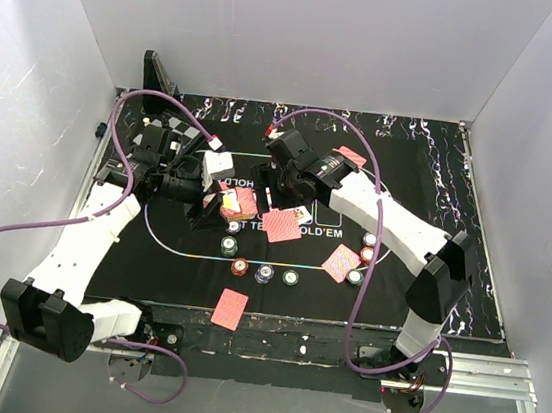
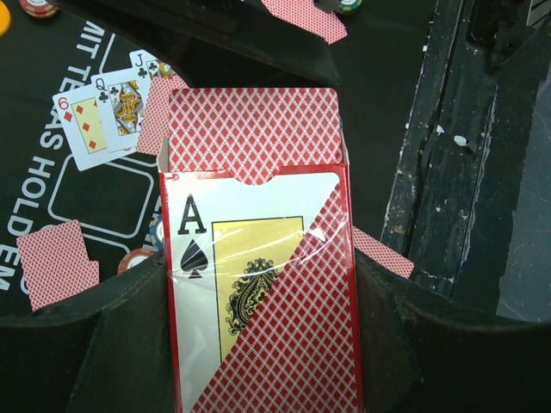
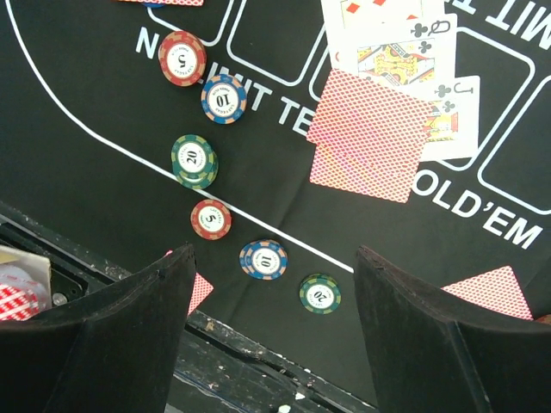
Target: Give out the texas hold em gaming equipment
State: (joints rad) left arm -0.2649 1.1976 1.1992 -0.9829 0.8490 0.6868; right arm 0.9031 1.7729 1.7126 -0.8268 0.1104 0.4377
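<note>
Red diamond-backed cardboard sits at the middle of the top view. The left gripper [image 1: 208, 203] is clamped on the card box [image 1: 238, 202] above the centre of the mat [image 1: 440, 186], and the right gripper [image 1: 281, 182] hovers over the mat's centre too. Face-down cards [image 1: 282, 225] lie mid-mat, with single ones toward its near, right and far sides. Poker chips [image 1: 264, 273] run loosely along the mat's near half.

From the left wrist, the box stands upright between both fingers [image 2: 86, 361] with its mouth open. Face-up cards [image 2: 103, 112] lie on the mat beyond it. This looks like the dealing step, with the box offered up for a draw.

From the right wrist, the jaws are spread wide with nothing between them. On the mat below are six chips and a face-down stack. The next move probably calls for bringing these fingers to the box mouth and pinching one card only.

Whether the patterned panel above the box's notch is flap or deck, I cannot tell. The face-up cards are cut off at the right wrist frame's top. From above, both sets of fingertips are in view.
</note>
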